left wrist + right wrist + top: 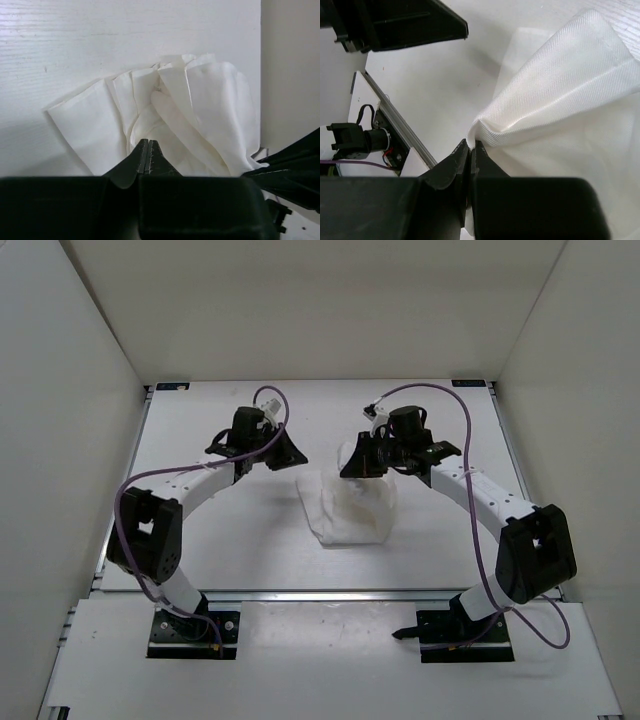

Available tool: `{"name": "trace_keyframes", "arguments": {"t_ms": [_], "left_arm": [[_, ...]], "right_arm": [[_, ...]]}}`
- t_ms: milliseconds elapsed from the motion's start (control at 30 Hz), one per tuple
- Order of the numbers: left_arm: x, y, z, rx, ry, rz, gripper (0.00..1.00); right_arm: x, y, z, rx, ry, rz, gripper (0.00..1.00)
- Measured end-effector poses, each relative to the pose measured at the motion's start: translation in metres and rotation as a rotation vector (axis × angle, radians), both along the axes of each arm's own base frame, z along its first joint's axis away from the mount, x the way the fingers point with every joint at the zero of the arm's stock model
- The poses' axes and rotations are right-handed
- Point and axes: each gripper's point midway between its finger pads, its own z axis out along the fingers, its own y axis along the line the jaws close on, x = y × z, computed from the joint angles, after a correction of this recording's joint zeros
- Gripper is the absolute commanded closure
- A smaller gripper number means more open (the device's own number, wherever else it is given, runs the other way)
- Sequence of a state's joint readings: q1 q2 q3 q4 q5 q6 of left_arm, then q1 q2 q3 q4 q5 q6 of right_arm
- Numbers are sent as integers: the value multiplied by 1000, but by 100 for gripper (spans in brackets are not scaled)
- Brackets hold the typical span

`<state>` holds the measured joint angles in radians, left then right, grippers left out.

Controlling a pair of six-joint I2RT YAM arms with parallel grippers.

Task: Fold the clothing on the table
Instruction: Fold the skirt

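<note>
The clothing [570,90] runs past the right wrist view's edge — its near part hidden behind the right claw [470,144].

White clothing [570,80] of thin, finely ribbed cloth lies creased on a matt white table [100,35] with faint wood-like grain; silver metal rail [402,127], lower left.
</note>
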<state>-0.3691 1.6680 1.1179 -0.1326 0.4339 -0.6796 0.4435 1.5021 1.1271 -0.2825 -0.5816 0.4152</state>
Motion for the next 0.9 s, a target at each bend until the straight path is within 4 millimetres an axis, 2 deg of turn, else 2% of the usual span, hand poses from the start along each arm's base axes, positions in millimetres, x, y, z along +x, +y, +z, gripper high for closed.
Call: {"name": "trace_keyframes", "arguments": {"t_ms": [67, 100, 300, 367, 433, 633, 900], "left_arm": [[-9, -2, -1, 32, -22, -11, 100], [-16, -5, -10, 54, -14, -20, 100], [-60, -13, -90, 212, 159, -95, 100], [-70, -7, -108, 253, 205, -100, 100], [-75, -2, -119, 279, 232, -98, 100], [-75, -3, -126, 280, 244, -106, 100], [-73, -11, -126, 246, 238, -120, 100]], "right_arm": [[-1, -1, -1, -5, 5, 4, 99], [-3, -1, -2, -9, 8, 7, 100], [-6, 1, -3, -14, 3, 30, 100], [-8, 3, -3, -12, 3, 40, 100], [-8, 6, -2, -11, 2, 50, 100], [-5, 30, 8, -6, -27, 112, 100], [-26, 60, -2, -11, -7, 201, 100]]}}
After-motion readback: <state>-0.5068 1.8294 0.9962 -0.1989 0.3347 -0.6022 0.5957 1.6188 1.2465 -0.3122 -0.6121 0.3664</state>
